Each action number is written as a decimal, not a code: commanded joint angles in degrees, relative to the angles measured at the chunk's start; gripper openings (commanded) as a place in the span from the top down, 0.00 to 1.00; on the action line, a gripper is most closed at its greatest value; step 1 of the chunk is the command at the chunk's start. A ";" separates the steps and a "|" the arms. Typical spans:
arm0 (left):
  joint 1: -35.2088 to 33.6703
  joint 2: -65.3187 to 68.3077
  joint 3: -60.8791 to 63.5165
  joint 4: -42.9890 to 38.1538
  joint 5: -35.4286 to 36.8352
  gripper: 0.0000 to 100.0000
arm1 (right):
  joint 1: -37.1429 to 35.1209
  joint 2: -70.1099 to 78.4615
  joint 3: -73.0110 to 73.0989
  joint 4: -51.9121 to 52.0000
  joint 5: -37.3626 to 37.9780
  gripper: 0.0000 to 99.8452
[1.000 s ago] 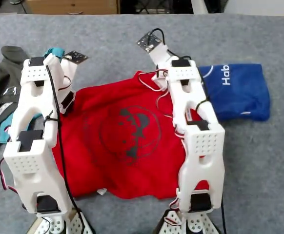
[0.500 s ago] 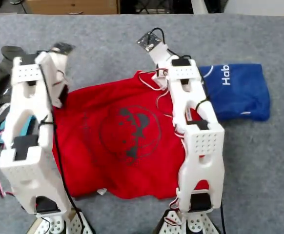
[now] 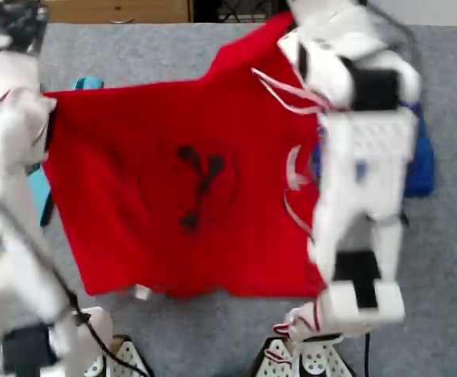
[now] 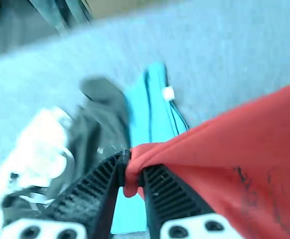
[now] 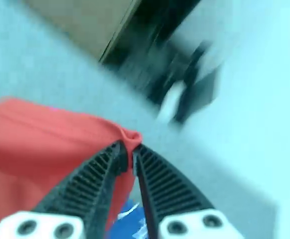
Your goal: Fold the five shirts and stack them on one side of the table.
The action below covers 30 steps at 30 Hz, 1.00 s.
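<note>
"High view first: what was the largest thing?"

"The grey carpet-like table point(image 3: 173, 63). Over it hung the red shirt point(image 3: 134, 204) of soft cloth with a dark round print. It was spread wide and held up by two corners, its lower hem near the arms' bases."

"Who held it?"

"The white left arm point(image 3: 9, 133) had one corner. The white right arm point(image 3: 362, 157) had the other, toward the table's far edge."

"And the other shirts?"

"A folded blue shirt point(image 3: 423, 169) lay on the table beyond the right arm, partly hidden by it. A teal shirt point(image 4: 152, 114) and a dark grey garment point(image 4: 102, 114) lay touching on the table, by the left arm."

"The pincers?"

"The left gripper point(image 4: 131, 162) was clamped on a bunched red corner, its black ribbed fingers point(image 4: 97, 184) pressed to either side of the cloth. The right gripper point(image 5: 127, 149) pinched the other corner at its very tips, jaws nearly together around the fabric."
</note>
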 commanded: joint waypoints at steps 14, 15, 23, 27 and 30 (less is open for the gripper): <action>-23.25 -25.93 -16.13 10.11 -5.80 0.97 | 0.62 -24.22 -19.82 -1.85 -7.47 0.99; -23.25 -26.73 -16.13 10.20 -5.80 0.97 | 0.62 -24.48 -19.82 -1.76 -7.38 0.99; -23.16 -33.67 -6.46 11.08 -5.71 0.97 | 0.70 -26.86 -19.38 0.35 -7.30 0.99; -23.16 -37.89 5.05 10.37 -5.45 0.97 | 0.62 -25.10 -15.16 1.49 -5.89 0.99; -21.93 -39.74 16.48 3.78 -3.16 0.97 | 0.35 -22.55 -8.31 0.97 -4.22 0.99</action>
